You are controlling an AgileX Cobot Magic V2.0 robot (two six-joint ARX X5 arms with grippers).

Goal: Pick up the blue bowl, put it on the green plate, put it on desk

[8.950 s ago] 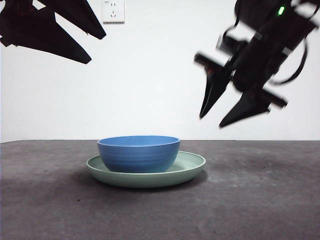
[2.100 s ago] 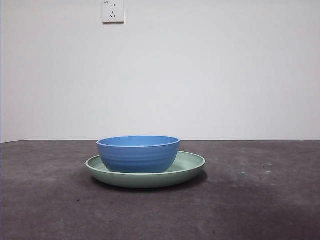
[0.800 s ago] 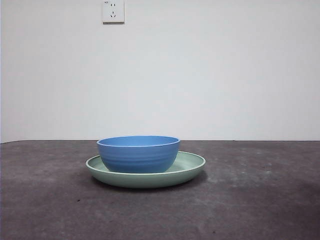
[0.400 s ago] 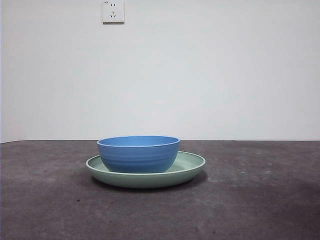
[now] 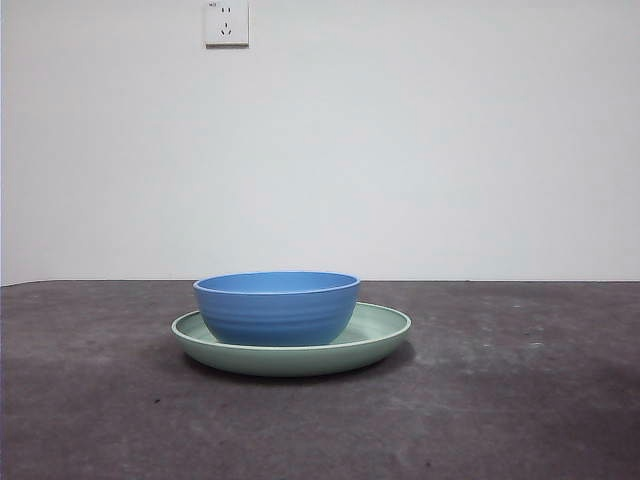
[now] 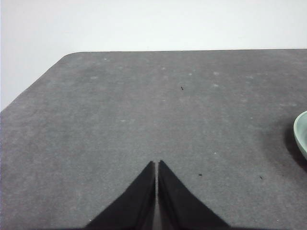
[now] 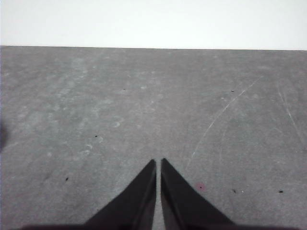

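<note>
Your blue bowl (image 5: 277, 307) sits upright inside the green plate (image 5: 385, 333), a little toward one side of it and not in the middle, and the plate lies flat on the desk (image 5: 520, 400). So the bowl is on the plate now, and it looks like the job is done. Your left gripper (image 6: 157, 165) has its two jaws pressed together and holds nothing; it waits over bare desk, with only a sliver of the plate's rim (image 6: 301, 136) showing at the edge of its view. Your right gripper (image 7: 158, 164) is pressed together too, holds nothing, and sees only bare desk. Neither arm shows in the front view. Here is what could go wrong if you had to move the bowl again. If you reach in with the jaws closed like this, they will bump the bowl and push it, not grab it, so spread them first. The bowl's wall is smooth and round, so a weak pinch on the rim could let it slip and drop. The bowl and plate touch, so a crooked lift could drag or tip the plate. And if you set the bowl down too close, it could land on the plate's rim and wobble
</note>
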